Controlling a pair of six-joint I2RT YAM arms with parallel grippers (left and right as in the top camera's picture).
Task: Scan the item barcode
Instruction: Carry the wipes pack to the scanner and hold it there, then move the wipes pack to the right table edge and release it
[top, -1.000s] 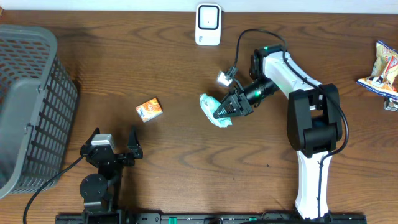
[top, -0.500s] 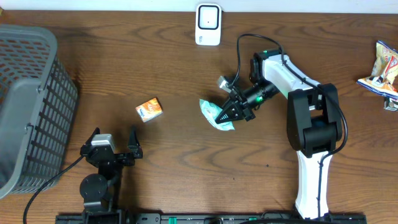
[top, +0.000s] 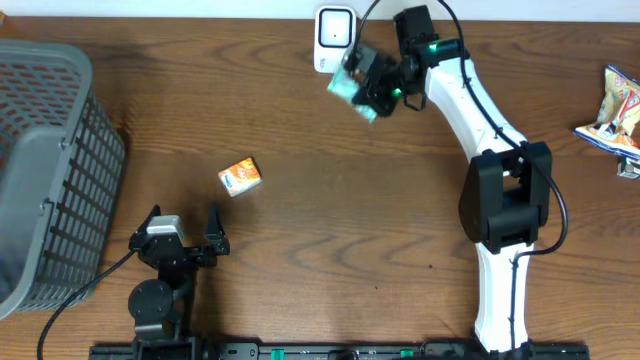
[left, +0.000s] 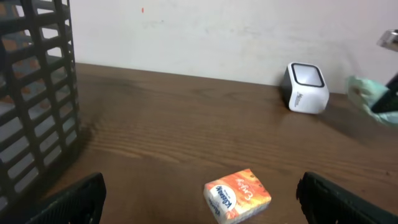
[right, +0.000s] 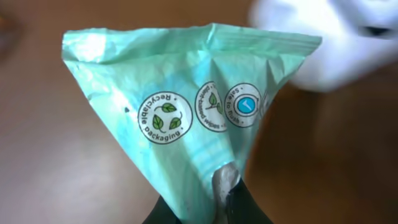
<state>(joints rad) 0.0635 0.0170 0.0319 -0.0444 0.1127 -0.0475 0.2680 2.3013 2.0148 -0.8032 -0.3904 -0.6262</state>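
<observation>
Fig. green pouch (right: 186, 106) – likely light, soft, slippery film | right gripper (right: 219, 200) pinches its gathered edge – soundest hold | left gripper (top: 183, 225) spread, empty

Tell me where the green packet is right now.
In the overhead view, the green packet is near the far edge of the table, about centre, pinched in the right tool just beside the white scanner.
</observation>
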